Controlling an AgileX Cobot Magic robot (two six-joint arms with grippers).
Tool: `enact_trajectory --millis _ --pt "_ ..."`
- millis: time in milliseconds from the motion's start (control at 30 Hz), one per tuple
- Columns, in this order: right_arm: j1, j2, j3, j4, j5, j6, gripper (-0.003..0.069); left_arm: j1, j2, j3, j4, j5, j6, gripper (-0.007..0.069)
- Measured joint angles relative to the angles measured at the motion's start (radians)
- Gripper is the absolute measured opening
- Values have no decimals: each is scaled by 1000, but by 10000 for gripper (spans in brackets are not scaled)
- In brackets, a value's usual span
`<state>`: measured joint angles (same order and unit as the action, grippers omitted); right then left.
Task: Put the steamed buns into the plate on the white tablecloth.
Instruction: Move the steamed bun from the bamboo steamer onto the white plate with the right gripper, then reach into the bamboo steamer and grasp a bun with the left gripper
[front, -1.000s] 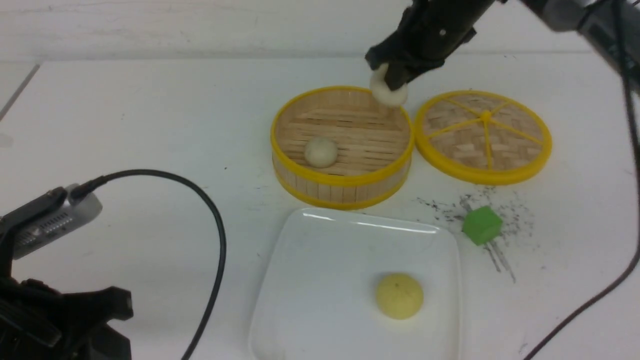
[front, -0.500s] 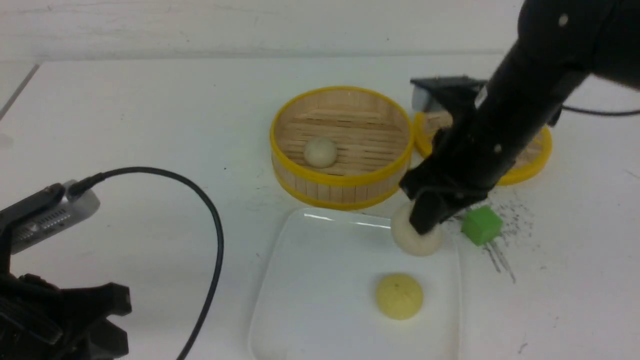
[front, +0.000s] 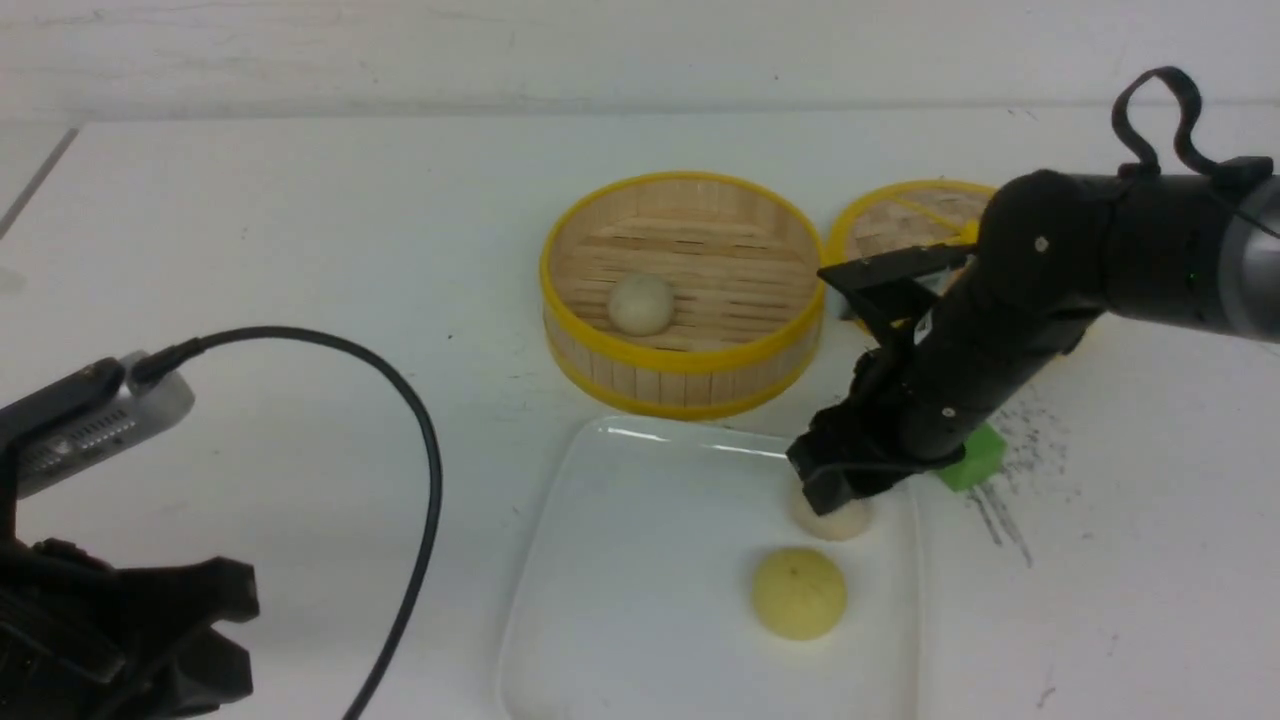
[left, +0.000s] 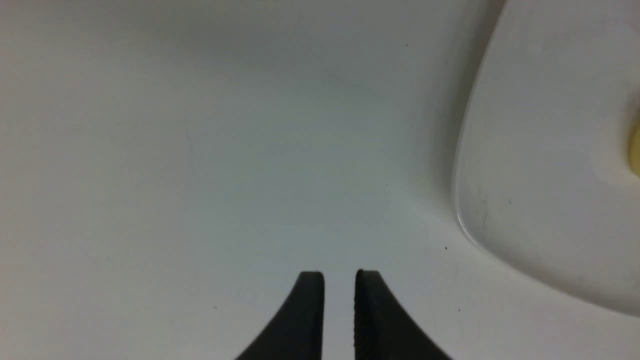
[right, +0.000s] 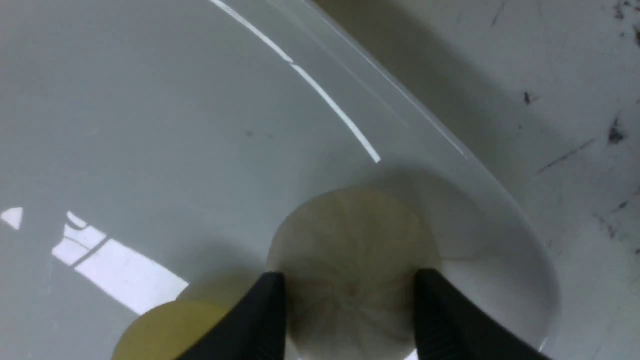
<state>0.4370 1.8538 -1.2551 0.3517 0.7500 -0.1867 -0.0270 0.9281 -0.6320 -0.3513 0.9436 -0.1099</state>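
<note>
While the right gripper (right: 348, 276) releases a steamed bun (right: 350, 225) on the plate (right: 150, 125), just beside the yellow bun (right: 165, 332), the left gripper (left: 340, 274) sits closed.

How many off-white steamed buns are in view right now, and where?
2. The first bun lies in the bamboo basket. The second bun is on the plate, between the opening fingers of the right gripper, beside the yellow bun. None seems hidden.
</note>
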Motion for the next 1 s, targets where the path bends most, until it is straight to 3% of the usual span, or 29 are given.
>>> enact_trajectory --millis 167,333,433,467,633,667,1000 --pt "-1 -36 -71 -17 110 14 528 0 1 -37 1 0 4 205" --pt "-1 -134 -190 -67 219 16 515 0 26 -134 -6 16 4 284" --pt "-1 -274 -246 -142 343 33 379 -6 114 -272 -52 54 23 325" --pt "-1 -282 -247 -145 351 36 369 -7 120 -280 -52 54 26 325" --pt "-1 -506 -176 -212 480 131 38 -100 309 -466 -131 59 135 332" --pt "-1 -539 -156 -212 483 140 9 -121 352 -494 -135 59 143 333" --pt "-1 -895 236 -212 497 169 -13 -323 826 -948 -123 85 132 334"
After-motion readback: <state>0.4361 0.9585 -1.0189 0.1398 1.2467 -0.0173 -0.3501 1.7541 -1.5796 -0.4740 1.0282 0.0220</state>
